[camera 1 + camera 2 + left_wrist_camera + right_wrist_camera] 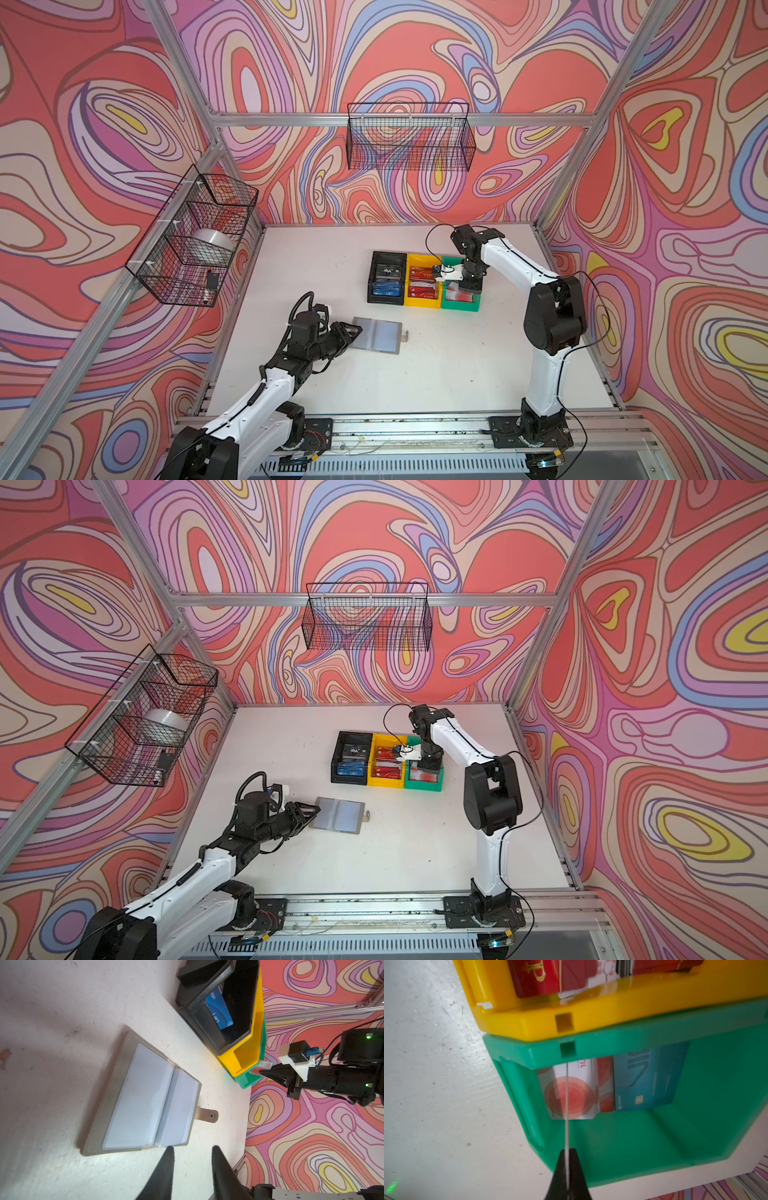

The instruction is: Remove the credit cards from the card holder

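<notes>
Above tabletop (pixel 436 1084), right jaws' edge-on card (pixel 566 1130) seems pale.

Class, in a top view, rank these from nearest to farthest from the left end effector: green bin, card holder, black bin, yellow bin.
1. card holder, right by the left end effector.
2. black bin, left end of the row.
3. yellow bin, middle.
4. green bin, right end.

The card holder (pixel 377 335) lies on the table (pixel 457 365), before the leftmost of three bins (pixel 423 302) set side by side (credit cards (pixel 386 286) lie in each).
</notes>
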You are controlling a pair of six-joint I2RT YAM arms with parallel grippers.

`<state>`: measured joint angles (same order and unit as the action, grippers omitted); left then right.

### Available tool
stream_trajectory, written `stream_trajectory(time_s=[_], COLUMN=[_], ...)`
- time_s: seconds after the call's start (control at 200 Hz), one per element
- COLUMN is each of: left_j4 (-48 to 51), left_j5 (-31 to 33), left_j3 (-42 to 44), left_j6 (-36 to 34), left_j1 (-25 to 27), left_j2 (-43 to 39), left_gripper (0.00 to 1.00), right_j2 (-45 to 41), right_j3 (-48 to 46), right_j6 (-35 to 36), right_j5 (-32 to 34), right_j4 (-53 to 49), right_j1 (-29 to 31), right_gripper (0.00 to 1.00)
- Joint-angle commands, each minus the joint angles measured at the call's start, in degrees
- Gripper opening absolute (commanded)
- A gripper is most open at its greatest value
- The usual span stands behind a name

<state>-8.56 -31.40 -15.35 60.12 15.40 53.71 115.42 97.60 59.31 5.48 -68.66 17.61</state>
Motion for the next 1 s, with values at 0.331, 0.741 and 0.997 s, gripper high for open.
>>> stream_trajectory(time_s=[0.331,0.741,0.997], left_j4=[-1.3,-0.5,0.1], left_j5=[1.0,1.3,1.4], left_j3=[0.0,-0.2,-0.5], left_j6=[-0.2,-0.5,-0.9], left_j1=[0.2,0.2,0.1], left_j2=[0.1,-0.1,-0.1], left_gripper=[0.34,0.34,0.35], right_j2=[2.0,3.7,4.0], right_j3=[-1.8,0.7,2.3], right_j6=[0.7,-1.9,-4.8], right_j5=[-3.2,-3.4,-1.0], right_j4=[-2.0,-1.0,3.3], right_j1=[0.1,0.0,-1.1], right_gripper=[0.0,0.16,0.28])
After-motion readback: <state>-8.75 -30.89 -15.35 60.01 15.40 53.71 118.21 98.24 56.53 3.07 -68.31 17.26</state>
